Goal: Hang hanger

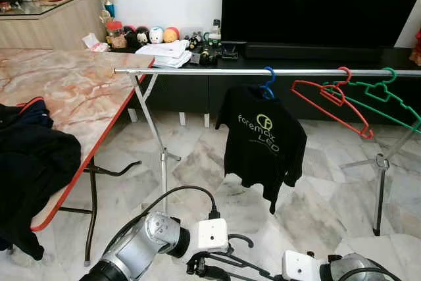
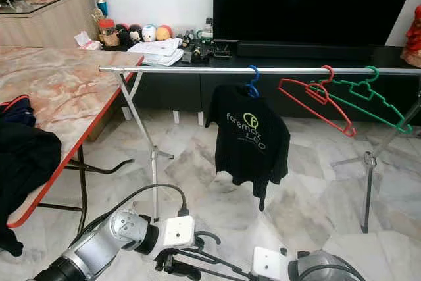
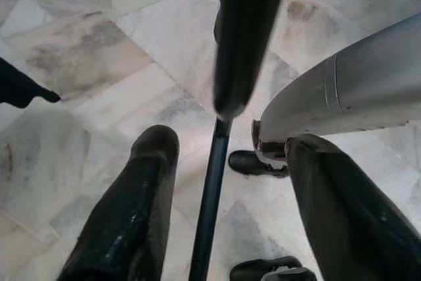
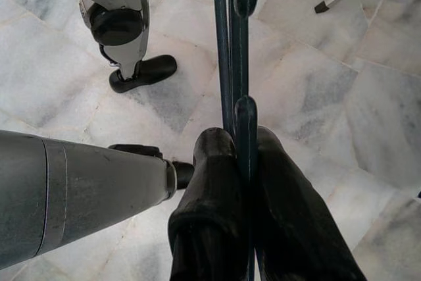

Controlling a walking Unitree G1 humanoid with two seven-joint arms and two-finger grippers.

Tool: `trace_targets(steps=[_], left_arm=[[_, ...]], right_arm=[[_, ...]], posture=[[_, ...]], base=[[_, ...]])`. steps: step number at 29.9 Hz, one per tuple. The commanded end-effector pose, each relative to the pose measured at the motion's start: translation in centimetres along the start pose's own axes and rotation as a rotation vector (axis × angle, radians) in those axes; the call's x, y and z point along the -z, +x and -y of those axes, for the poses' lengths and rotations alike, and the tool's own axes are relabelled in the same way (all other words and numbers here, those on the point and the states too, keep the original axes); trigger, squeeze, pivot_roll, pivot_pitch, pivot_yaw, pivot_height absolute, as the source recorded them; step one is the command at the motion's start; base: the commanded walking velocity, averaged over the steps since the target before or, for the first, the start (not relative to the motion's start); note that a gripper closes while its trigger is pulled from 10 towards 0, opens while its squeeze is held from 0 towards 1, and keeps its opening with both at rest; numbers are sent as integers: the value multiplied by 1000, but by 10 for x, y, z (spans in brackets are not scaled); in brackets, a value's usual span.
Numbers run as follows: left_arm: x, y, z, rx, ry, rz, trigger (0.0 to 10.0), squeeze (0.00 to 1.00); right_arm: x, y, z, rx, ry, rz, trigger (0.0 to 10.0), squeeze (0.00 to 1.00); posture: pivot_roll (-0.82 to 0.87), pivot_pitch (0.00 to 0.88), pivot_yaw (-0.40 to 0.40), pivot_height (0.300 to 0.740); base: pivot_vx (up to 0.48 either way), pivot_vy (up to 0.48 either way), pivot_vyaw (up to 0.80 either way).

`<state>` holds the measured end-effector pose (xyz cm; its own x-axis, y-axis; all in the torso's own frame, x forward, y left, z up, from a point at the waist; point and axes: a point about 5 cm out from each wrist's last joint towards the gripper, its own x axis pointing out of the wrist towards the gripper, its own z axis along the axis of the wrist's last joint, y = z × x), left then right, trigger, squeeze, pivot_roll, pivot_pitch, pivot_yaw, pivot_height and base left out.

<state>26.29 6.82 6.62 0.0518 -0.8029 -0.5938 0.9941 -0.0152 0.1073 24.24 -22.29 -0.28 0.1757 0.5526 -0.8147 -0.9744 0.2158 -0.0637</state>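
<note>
A thin dark hanger (image 4: pixel 235 44) with a curled hook is held low at 6 o'clock, above the marble floor (image 1: pixel 217 162). The right gripper (image 4: pixel 245 182) is clamped on it; the left gripper (image 3: pixel 227 182) is spread apart around its bar. Three hangers are counted on the rail (image 1: pixel 263 71): one blue (image 1: pixel 268 82) with a black shirt (image 1: pixel 262 139), one red (image 1: pixel 329 100), one green (image 1: pixel 381 97). Dark clothes (image 1: pixel 29 162) lie on the tabletop (image 1: pixel 72 90) at 9 o'clock.

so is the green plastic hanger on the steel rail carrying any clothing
No, the green plastic hanger hangs bare on the steel rail; the only garment there is the black t-shirt on the blue hanger.
</note>
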Motion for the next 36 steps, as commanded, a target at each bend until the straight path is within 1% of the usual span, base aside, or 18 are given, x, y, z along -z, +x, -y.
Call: trace_targets(steps=[1, 6, 9, 12, 19, 21, 23, 25, 27, 32, 36], left_arm=[[4, -1, -2, 5, 6, -36, 0, 0], [7, -4, -5, -18, 4, -53, 0, 0], [9, -10, -10, -62, -19, -55, 0, 0], [10, -12, -12, -72, -20, -59, 0, 0], [8, -17, -18, -103, -46, -20, 0, 0], [9, -23, -21, -116, -60, -14, 0, 0], [9, -24, -21, -119, -64, -12, 0, 0], [12, -30, -23, -122, -68, -17, 0, 0], [15, -33, -22, -115, -67, -31, 0, 0], [17, -35, -20, -107, -68, -41, 0, 0], [18, -33, -17, -97, -85, -30, 0, 0]], right_arm=[[-9, -4, 9, 30, -22, 32, 10000, 0], [-9, -5, 10, 33, -21, 33, 10000, 0], [-9, -5, 10, 32, -18, 36, 10000, 0], [-9, -6, 11, 32, -16, 38, 10000, 0], [-9, -7, 12, 33, -15, 37, 10000, 0], [-9, -7, 12, 30, -14, 37, 10000, 0], [-9, -7, 12, 29, -13, 37, 10000, 0], [-8, -6, 11, 26, -9, 37, 10000, 0], [-7, -6, 10, 23, -5, 35, 10000, 0], [-6, -6, 9, 22, 6, 33, 10000, 0], [-5, -4, 6, 14, 38, 48, 10000, 0]], posture=[[11, 0, 47, 740], [9, 0, 48, 740], [9, 0, 46, 740], [11, 0, 43, 740], [12, 0, 41, 740], [12, 0, 41, 740], [12, 0, 40, 740], [12, 0, 42, 740], [10, 0, 44, 740], [11, 0, 43, 740], [11, 0, 41, 740]], base=[[0, 0, 0], [0, 0, 0], [0, 0, 0], [0, 0, 0], [0, 0, 0], [0, 0, 0], [0, 0, 0], [0, 0, 0], [0, 0, 0], [0, 0, 0], [0, 0, 0]])
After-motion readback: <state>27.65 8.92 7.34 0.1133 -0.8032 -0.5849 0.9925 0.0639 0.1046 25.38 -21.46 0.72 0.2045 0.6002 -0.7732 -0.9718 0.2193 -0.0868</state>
